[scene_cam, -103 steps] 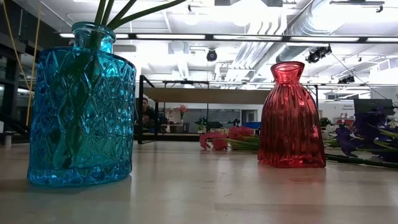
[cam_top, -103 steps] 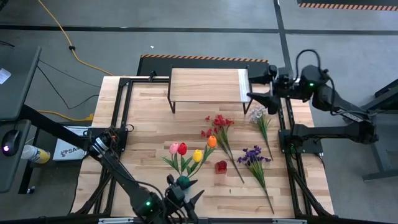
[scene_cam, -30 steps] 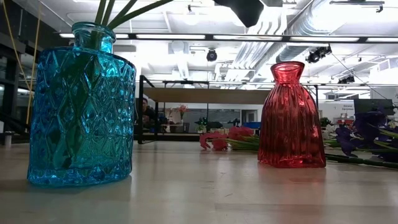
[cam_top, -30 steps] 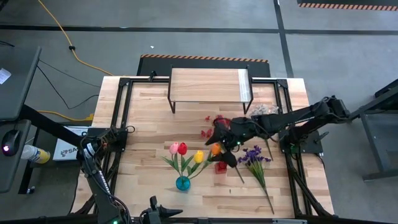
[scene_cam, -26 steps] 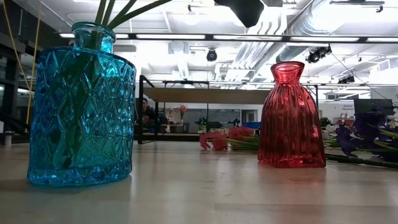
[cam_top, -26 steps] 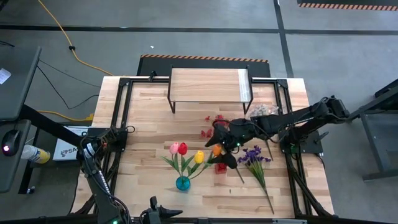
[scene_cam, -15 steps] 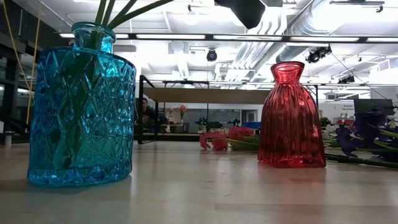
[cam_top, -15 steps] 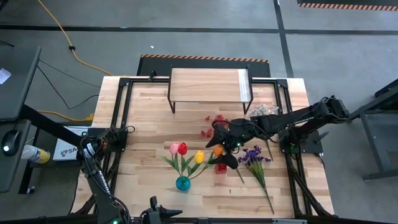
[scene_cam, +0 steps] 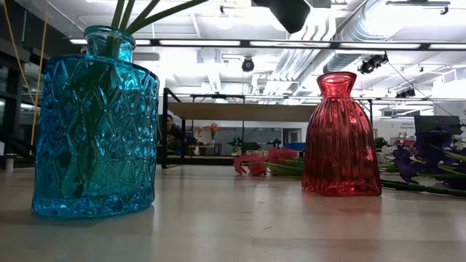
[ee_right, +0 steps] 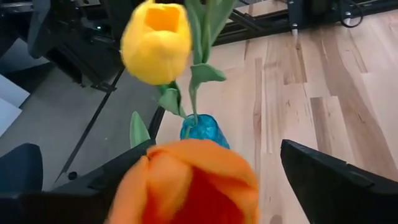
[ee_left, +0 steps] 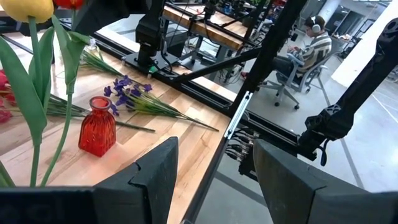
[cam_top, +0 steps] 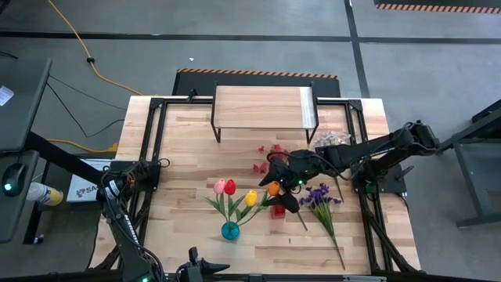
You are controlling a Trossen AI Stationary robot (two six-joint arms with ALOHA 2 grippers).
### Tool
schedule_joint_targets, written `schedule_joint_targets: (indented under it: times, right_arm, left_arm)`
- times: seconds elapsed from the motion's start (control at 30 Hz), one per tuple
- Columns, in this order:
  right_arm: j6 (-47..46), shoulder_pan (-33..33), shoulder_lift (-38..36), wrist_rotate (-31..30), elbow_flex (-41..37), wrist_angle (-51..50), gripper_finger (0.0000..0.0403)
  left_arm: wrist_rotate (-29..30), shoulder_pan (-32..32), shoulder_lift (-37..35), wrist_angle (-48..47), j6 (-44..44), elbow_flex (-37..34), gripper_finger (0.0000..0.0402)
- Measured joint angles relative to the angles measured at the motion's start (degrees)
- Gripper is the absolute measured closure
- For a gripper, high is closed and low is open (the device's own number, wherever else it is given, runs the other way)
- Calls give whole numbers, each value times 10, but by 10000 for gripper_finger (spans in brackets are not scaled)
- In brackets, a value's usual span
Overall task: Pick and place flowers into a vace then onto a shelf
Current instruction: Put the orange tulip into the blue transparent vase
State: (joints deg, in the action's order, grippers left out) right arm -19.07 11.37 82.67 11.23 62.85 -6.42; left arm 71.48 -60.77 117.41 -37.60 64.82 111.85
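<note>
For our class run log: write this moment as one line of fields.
right gripper: open around orange tulip, not yet closed | left gripper: open, waiting at table's near edge | blue glass vase: holds four tulips | red glass vase: empty

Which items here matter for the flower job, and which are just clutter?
Job:
orange tulip
tulips in blue vase
purple sprig
red vase
shelf

Lying about:
yellow cable on floor
computer mouse
seated person
</note>
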Motion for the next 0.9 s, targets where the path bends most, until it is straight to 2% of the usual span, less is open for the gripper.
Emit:
schedule_joint_targets:
  times: [0.3,0.9]
  right_arm:
    - [12,12,5,-14,0,7,93]
    - [11,12,5,-12,0,38,94]
  left_arm:
    - [0,0,0,1,0,0,163]
    - [0,0,0,0,0,0,163]
